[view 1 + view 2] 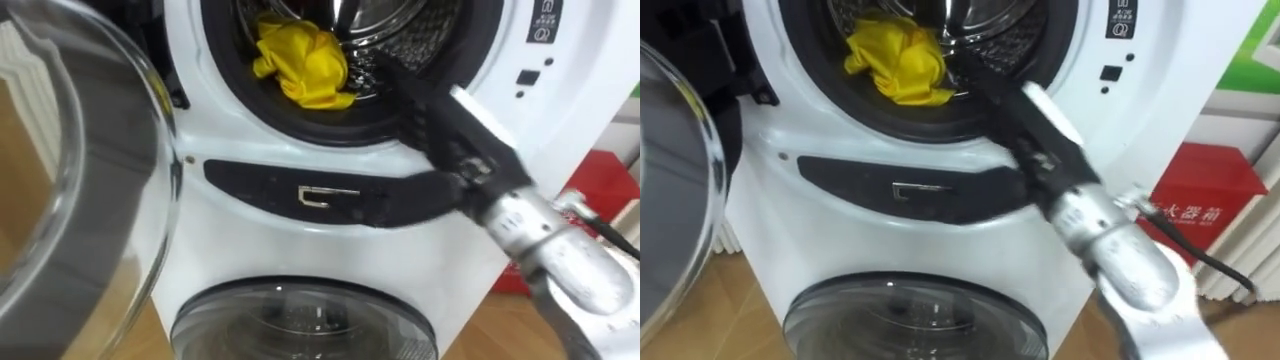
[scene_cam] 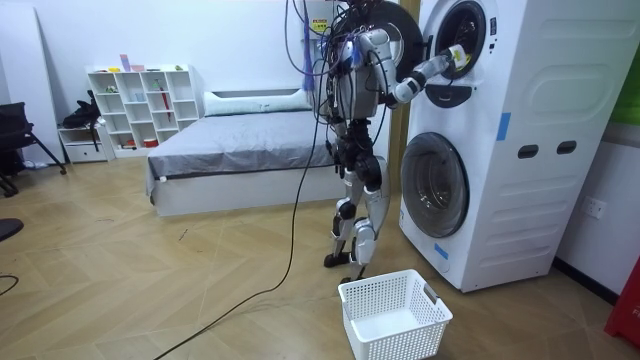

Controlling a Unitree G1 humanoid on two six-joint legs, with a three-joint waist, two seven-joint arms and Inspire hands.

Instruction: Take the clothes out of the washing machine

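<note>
Left eye view has us looking at the white front-loading washing machine (image 1: 250, 150), the upper of a stacked pair, with its round glass door (image 1: 60, 180) swung open on the left. A crumpled yellow cloth (image 1: 300, 62) lies in the steel drum, right at the mouth, sagging over the near lower part of the black rubber door seal (image 1: 225, 50).

Our right robot hand (image 1: 425, 115) comes in from the lower right and crosses the lower right rim of the opening, pointing up and left into the drum. Its fingers look stretched out rather than curled, and it holds nothing. The fingertips lie just right of the cloth; whether they touch it we cannot tell.

In the room view we stand upright, close in front of the stack, with the right arm raised to the upper opening. A white plastic lattice basket (image 2: 400, 335) sits on the wooden floor near our feet.

We judge this to be the reach, with the grasp not yet made and nothing lifted out of the drum. The next move calls for carrying the hand a little further left and in, so the fingers come over the bunched cloth. They should then close on a thick fold and draw it out over the seal toward us. The rubber lip may drag on the fabric, so a firm hold on the bulk of the cloth seems wiser than a pinch at its edge.
</note>
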